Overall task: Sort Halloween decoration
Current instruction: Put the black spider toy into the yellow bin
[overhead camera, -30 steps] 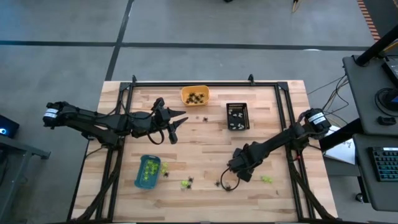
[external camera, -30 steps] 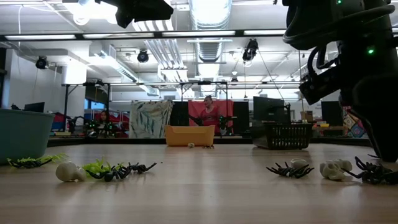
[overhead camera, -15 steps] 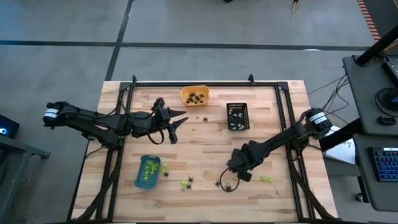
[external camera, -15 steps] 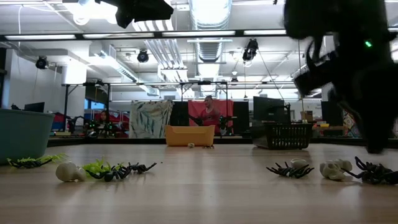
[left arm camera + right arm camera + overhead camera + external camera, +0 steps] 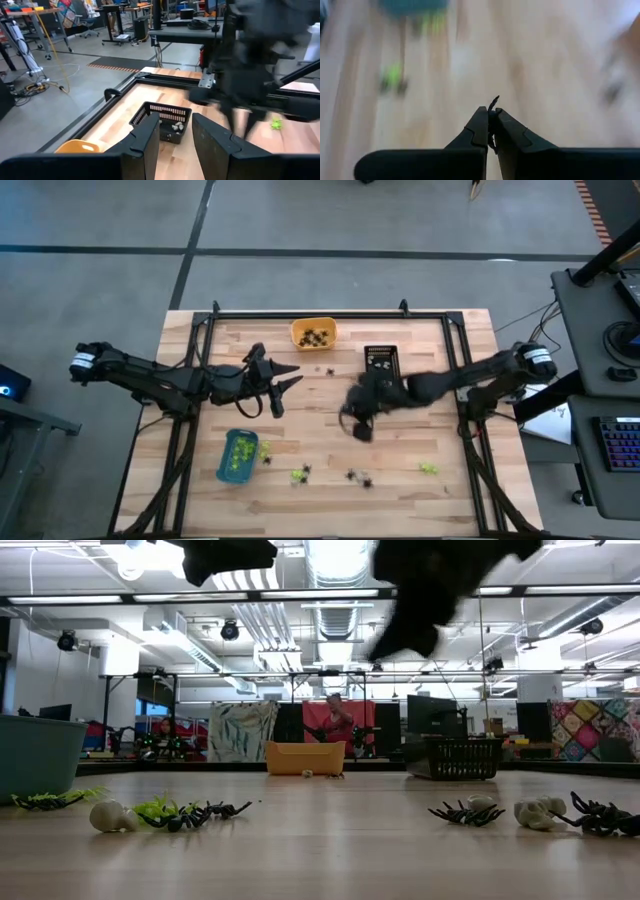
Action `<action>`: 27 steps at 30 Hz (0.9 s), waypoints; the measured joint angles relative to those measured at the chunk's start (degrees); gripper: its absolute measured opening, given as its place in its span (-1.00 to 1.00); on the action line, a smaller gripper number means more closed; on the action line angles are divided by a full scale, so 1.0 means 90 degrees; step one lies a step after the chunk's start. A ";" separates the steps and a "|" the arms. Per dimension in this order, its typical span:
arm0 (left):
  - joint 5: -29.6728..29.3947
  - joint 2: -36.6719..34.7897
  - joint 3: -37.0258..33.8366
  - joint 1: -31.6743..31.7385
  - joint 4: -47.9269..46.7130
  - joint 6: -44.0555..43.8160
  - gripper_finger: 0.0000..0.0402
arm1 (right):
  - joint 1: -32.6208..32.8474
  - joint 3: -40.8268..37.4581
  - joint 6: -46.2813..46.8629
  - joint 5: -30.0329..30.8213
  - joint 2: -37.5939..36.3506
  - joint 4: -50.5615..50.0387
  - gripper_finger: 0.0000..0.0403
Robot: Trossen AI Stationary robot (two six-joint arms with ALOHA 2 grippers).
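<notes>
My right gripper (image 5: 357, 423) hangs blurred above the table's middle, shut, with a thin black bit of a spider-like trinket (image 5: 493, 103) showing at its fingertips (image 5: 491, 117). My left gripper (image 5: 284, 388) waits open above the table's left half, nothing between its fingers (image 5: 175, 137). Loose Halloween decoration lies on the wood near the front edge: black spiders (image 5: 350, 474) (image 5: 465, 812), lime-green pieces (image 5: 299, 474) (image 5: 428, 468) and whitish ones (image 5: 540, 812) (image 5: 108, 816). The rest of the held trinket is hidden by the fingers. My right gripper pinches a thin black part of the trinket (image 5: 493, 106) between its two fingers; only a short tip pokes out past their free ends. The fingers slant down toward the table, and the trinket is lifted clear of the wood.
An orange tray (image 5: 313, 333) holding black pieces stands at the far edge. A black basket (image 5: 381, 362) with whitish ones stands to its right, and a blue tray (image 5: 237, 456) with lime-green ones at the near left. A black frame rail (image 5: 330, 315) rims the table.
My right gripper has shut near the table's front edge. It then rose fast and swung toward the far edge and the left, tipping up from pointing steeply down to a slant. The spiders and whitish piece near the front edge lie where they were.
</notes>
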 joint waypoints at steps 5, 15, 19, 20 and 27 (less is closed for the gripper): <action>-0.0002 0.0000 -0.0058 -0.0111 -0.0002 -0.0173 -0.50 | -0.1151 0.0000 -0.1237 -0.0013 0.0235 0.2306 -0.95; -0.0011 0.0000 -0.0062 -0.0320 0.0004 -0.0208 -0.50 | -0.3422 -0.0001 -0.0584 0.0479 0.1712 0.4963 -0.95; -0.0026 -0.0002 -0.0073 -0.0322 0.0005 -0.0227 -0.50 | -0.3963 0.0045 0.0347 -0.0209 0.2276 0.5013 -0.94; -0.0027 -0.0002 -0.0078 -0.0322 0.0002 -0.0227 -0.50 | -0.4046 0.0092 0.0449 -0.0502 0.2391 0.5046 -0.93; -0.0036 -0.0002 -0.0081 -0.0320 0.0005 -0.0227 -0.50 | -0.4172 0.0419 0.0731 -0.1068 0.2807 0.4974 -0.71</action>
